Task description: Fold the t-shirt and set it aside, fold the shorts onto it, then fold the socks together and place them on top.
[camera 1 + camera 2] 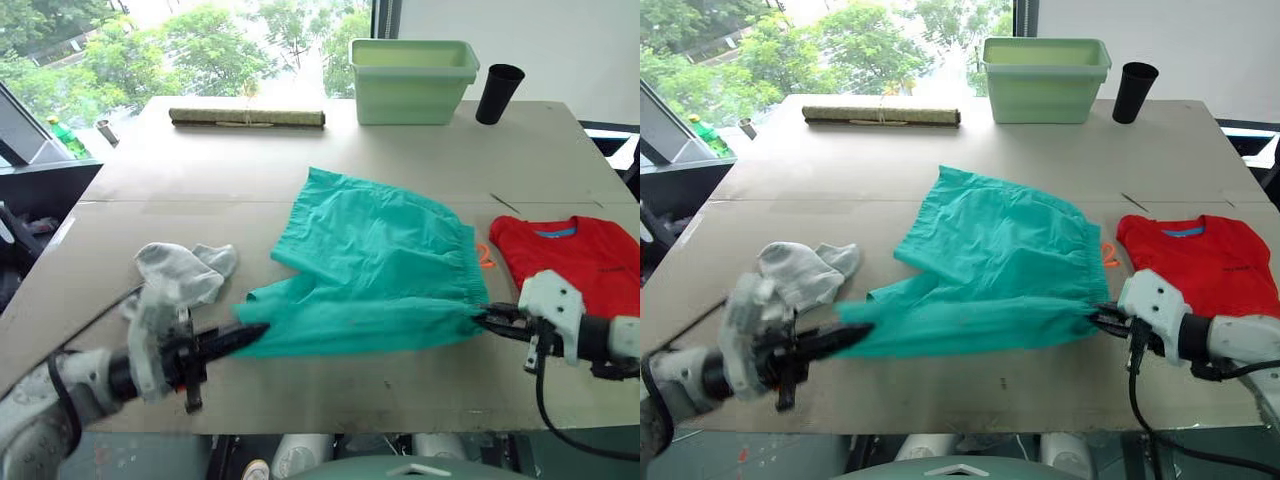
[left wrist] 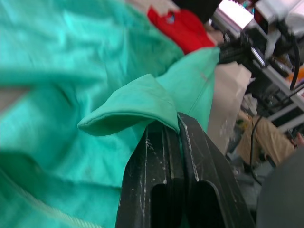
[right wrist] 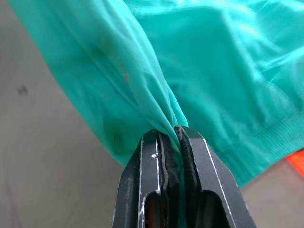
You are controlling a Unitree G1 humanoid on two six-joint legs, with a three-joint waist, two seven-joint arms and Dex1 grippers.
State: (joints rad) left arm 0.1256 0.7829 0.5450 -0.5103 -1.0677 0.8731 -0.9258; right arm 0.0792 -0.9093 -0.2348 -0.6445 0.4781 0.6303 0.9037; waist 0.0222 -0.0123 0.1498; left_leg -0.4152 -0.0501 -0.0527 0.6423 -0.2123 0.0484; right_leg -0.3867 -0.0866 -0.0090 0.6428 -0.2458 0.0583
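Writing that can be read is nowhere on the cloth; the red t-shirt [image 1: 570,258] carries only a small dark mark on the chest, too small to read. In the left eye view the t-shirt lies folded flat at the right edge of the cardboard-covered table [image 1: 300,180], its blue collar band facing away from the robot. The teal shorts [image 1: 375,260] lie in the middle of the table, folded over on themselves, and the near edge is stretched between both grippers. An orange drawstring [image 1: 485,255] comes out at the waistband, between the shorts and the t-shirt. The left gripper [image 1: 252,333] is clamped on the left corner of the near edge, and the right gripper [image 1: 482,318] is clamped on the gathered waistband end. The grey socks [image 1: 185,272] lie crumpled together to the left of the shorts, just behind the left arm. At the far side stand a pale green plastic bin [image 1: 412,80], a black cup [image 1: 498,93] beside it, and a rolled bamboo mat [image 1: 247,117].

In the left wrist view the two black fingers [image 2: 190,156] are closed on a folded lip of teal cloth, and the t-shirt shows beyond.

In the right wrist view the fingers [image 3: 190,161] pinch a bunched ridge of the shorts above the table; the ribbed waistband runs beside them.
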